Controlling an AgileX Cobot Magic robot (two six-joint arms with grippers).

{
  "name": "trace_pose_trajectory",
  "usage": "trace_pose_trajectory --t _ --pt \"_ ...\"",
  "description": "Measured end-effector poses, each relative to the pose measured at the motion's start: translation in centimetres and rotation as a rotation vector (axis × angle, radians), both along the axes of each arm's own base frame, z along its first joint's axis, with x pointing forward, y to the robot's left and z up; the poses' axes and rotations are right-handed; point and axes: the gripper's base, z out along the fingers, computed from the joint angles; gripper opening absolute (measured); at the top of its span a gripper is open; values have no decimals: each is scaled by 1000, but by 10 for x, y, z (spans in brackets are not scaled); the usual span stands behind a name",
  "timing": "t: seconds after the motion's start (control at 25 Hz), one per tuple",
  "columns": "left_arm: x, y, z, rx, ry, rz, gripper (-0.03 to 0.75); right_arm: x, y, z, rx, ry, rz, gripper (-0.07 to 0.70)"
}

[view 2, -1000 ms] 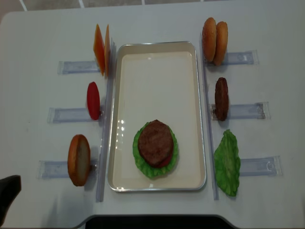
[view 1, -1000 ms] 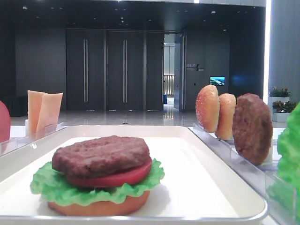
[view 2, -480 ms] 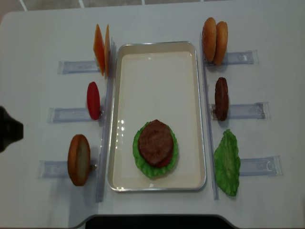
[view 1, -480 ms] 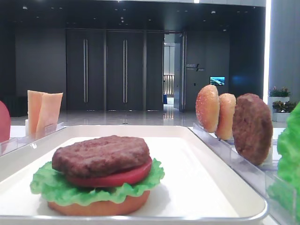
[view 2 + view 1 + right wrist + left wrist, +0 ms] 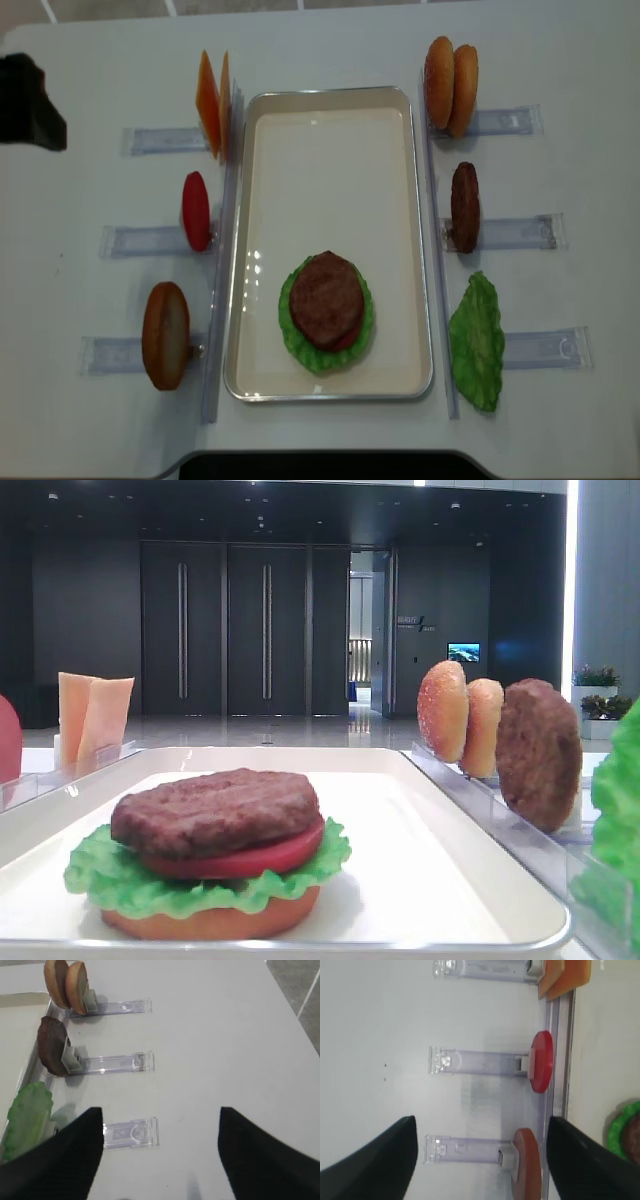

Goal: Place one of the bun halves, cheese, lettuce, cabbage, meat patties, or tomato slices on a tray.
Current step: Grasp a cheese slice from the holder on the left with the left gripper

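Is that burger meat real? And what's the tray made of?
The meat patty looks like fake food, likely molded plastic or rubber: its grainy brown surface is very even and slightly shiny. The tray looks like glossy white plastic or enamel, since lights reflect off it; I can't tell which.

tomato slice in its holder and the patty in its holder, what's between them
The tray lies between the tomato slice and the standing patty. That stretch of the tray is bare; the stacked burger sits nearer the camera. The overhead view shows it.

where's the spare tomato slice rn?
Overhead view: tomato slice stands on edge left of the tray, between the cheese and the bun half.
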Motion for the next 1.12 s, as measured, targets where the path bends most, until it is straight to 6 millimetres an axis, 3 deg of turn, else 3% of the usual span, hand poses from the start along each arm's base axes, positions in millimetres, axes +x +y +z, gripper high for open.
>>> trace_pose_trajectory --t 0.32,0.68,0.96,1.12 --pt "76 -2 0 2 16 -43 608 0 0 0 0 0 0 465" --pt "156 -3 -32 18 64 -69 608 0 0 0 0 0 0 465" --pt "210 -14 -45 20 13 -91 608 0 0 0 0 0 0 465" --pt "230 -26 -54 15 -4 -105 608 0 0 0 0 0 0 465"
